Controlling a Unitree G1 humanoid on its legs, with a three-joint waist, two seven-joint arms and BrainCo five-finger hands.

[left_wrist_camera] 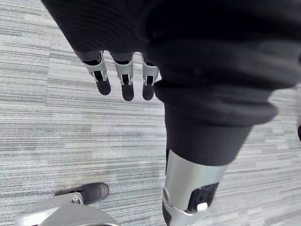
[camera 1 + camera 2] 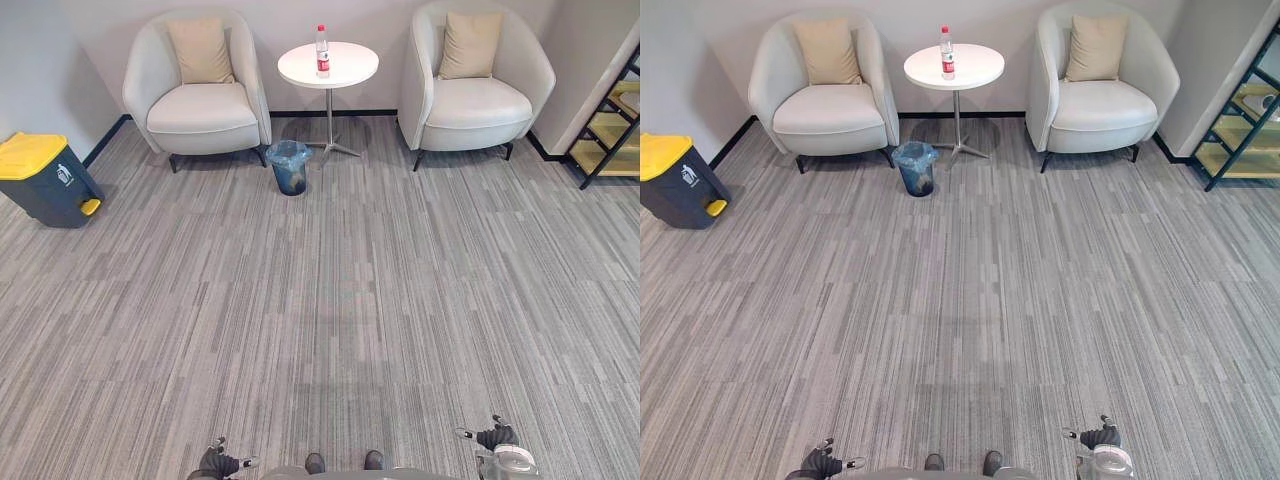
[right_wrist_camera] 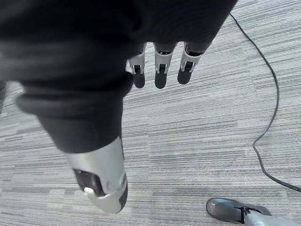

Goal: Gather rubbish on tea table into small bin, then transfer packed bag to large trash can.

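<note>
Bottle (image 2: 322, 50) upright on round white bench (image 2: 350, 72), between two armchairs (image 2: 200, 105), well apart from robot. Blue-lined small bin (image 2: 289, 167) on floor beside bench leg, likely for short drop. Large trash can (image 2: 40, 178) by left wall. Left hand (image 1: 123, 77) and right hand (image 3: 160, 70) hang low, fingers (image 1: 102, 81) straight, apart, empty. Approach not yet made.

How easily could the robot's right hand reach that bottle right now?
Probably not at all: the right hand hangs open by the robot's side, and the bottle stands on the tea table far across the carpet. Nothing stands in between.
</note>
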